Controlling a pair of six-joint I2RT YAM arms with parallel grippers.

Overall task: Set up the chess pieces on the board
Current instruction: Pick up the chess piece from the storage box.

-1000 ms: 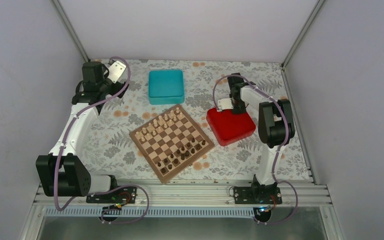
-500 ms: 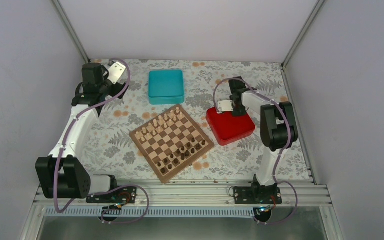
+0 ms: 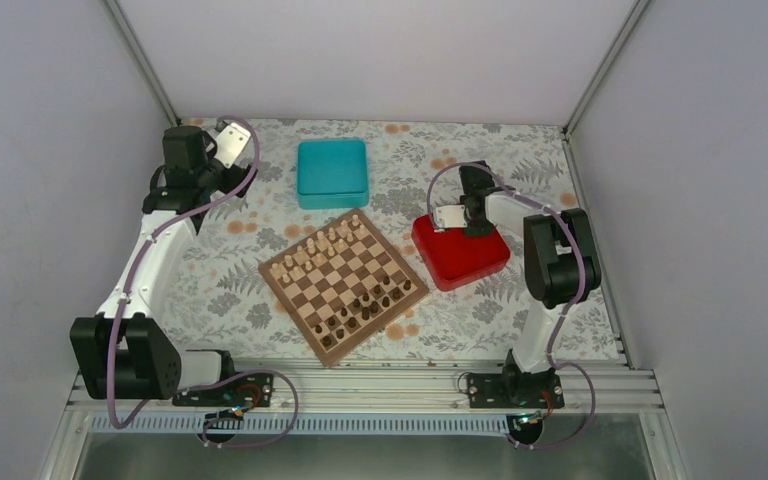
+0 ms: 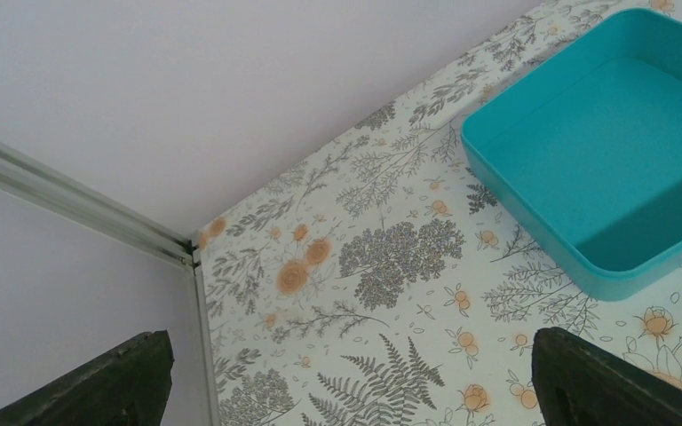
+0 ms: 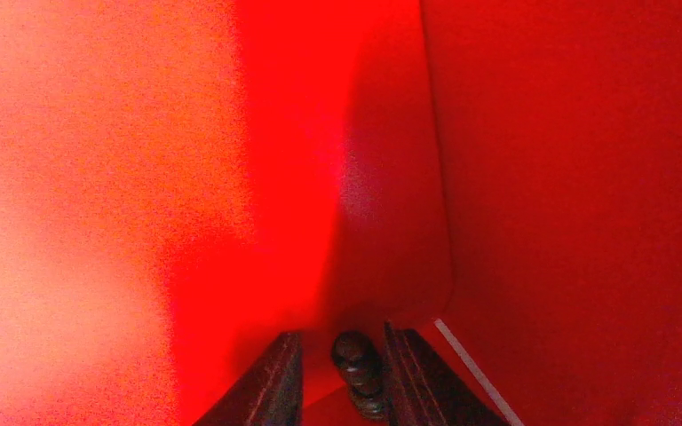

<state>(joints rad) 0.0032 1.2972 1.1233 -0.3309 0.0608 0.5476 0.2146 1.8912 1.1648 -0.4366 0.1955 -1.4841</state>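
My right claw is down in a corner of the red tray. Its jaws stand narrow either side of a dark chess piece, and a sliver of red shows on one side, so I judge it not pinched yet. Squeezed off-centre, the small round-headed piece could squirt out or tip against the tray wall. The board lies close by, with other dark pieces on its near rows. My left claw hangs wide and empty over the flowered cloth, near the teal box. Pale walls close us in.
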